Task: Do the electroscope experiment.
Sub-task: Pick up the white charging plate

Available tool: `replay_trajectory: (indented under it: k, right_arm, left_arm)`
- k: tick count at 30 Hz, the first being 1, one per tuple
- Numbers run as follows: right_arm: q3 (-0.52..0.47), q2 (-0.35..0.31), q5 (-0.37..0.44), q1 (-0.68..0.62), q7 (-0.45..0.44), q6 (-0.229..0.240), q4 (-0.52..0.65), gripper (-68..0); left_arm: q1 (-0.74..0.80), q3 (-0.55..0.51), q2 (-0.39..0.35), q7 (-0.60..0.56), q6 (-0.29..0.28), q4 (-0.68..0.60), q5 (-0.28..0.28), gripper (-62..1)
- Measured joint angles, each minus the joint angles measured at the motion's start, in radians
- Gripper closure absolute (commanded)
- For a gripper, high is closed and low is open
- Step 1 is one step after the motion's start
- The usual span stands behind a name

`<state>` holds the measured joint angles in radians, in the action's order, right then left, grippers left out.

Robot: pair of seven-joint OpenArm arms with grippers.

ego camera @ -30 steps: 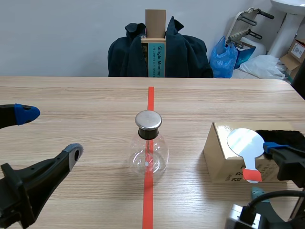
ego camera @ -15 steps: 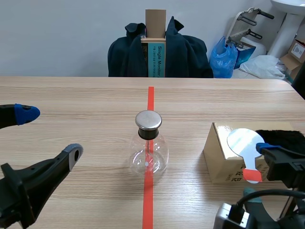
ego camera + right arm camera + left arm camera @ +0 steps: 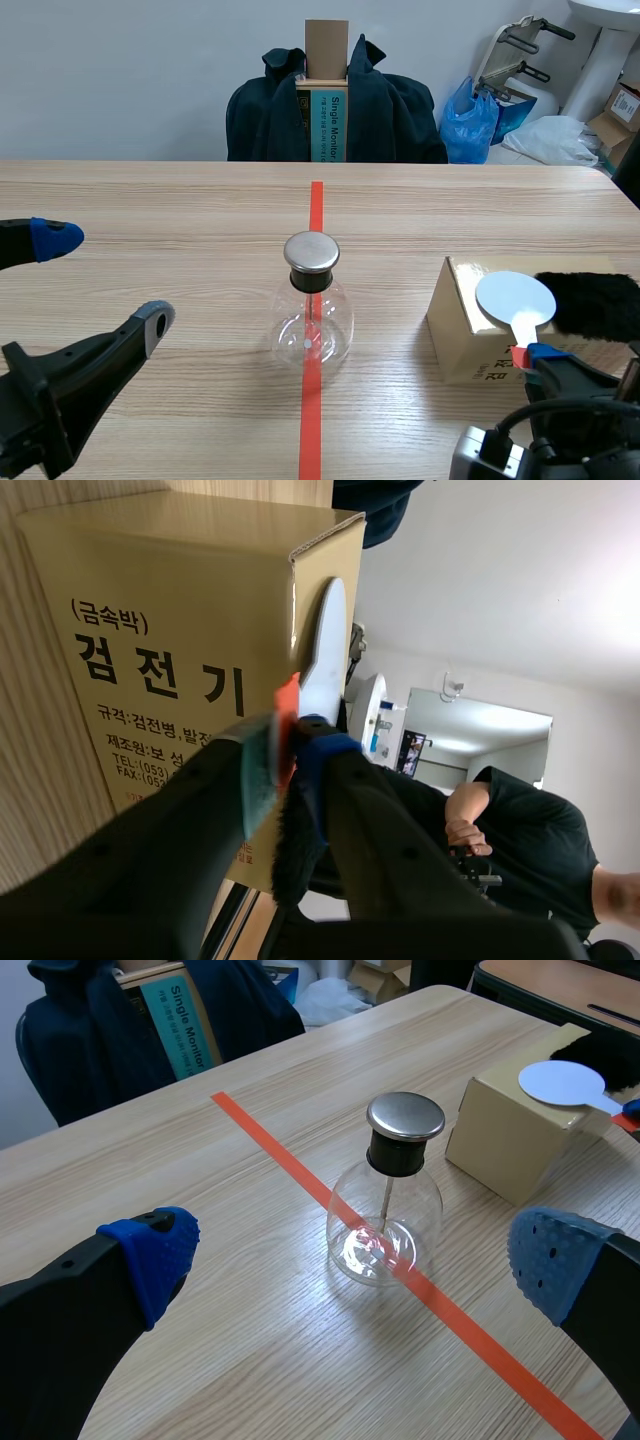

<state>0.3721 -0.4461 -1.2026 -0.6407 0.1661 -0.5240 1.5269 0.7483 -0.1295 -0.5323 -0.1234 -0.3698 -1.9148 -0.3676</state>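
Right wrist view, right gripper (image 3: 287, 748) sideways, pinching paddle (image 3: 326, 655)

Scene, left wrist views: same flask (image 3: 312, 318)

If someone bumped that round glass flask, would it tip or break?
Probably fragile: the glass flask looks thin and clear. Its metal cap sits high on a narrow neck, so a push there might tip it. The round body could then roll.

Left arm (image 3: 55, 385) higher, jaws wide apart; right arm (image 3: 582, 388) low, jaws clamping paddle (image 3: 515, 297).
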Motion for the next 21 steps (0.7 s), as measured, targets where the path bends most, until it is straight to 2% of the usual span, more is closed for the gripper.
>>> replay_trajectory:
  k: [10, 11, 15, 16, 21]
  right_arm:
    - [-0.024, 0.0, -0.002, 0.0, -0.004, -0.005, 0.0, -0.8]
    - [-0.024, 0.0, -0.002, 0.0, -0.004, -0.027, 0.0, -0.8]
    - [-0.055, 0.001, -0.017, 0.0, -0.003, -0.181, 0.0, -0.8]
    - [-0.076, 0.0, -0.025, 0.0, -0.003, -0.206, 0.002, -0.8]
    - [-0.189, -0.016, -0.024, 0.0, 0.002, -0.201, 0.025, -0.8]
  left_arm:
    - [0.0, 0.0, 0.0, 0.0, 0.0, 0.0, 0.0, -62.3]
    - [0.0, 0.0, 0.0, 0.0, 0.0, 0.0, 0.0, -62.3]
    - [0.0, 0.0, 0.0, 0.0, 0.0, 0.0, 0.0, -62.3]
    - [0.0, 0.0, 0.0, 0.0, 0.0, 0.0, 0.0, -62.3]
    - [0.0, 0.0, 0.0, 0.0, 0.0, 0.0, 0.0, -62.3]
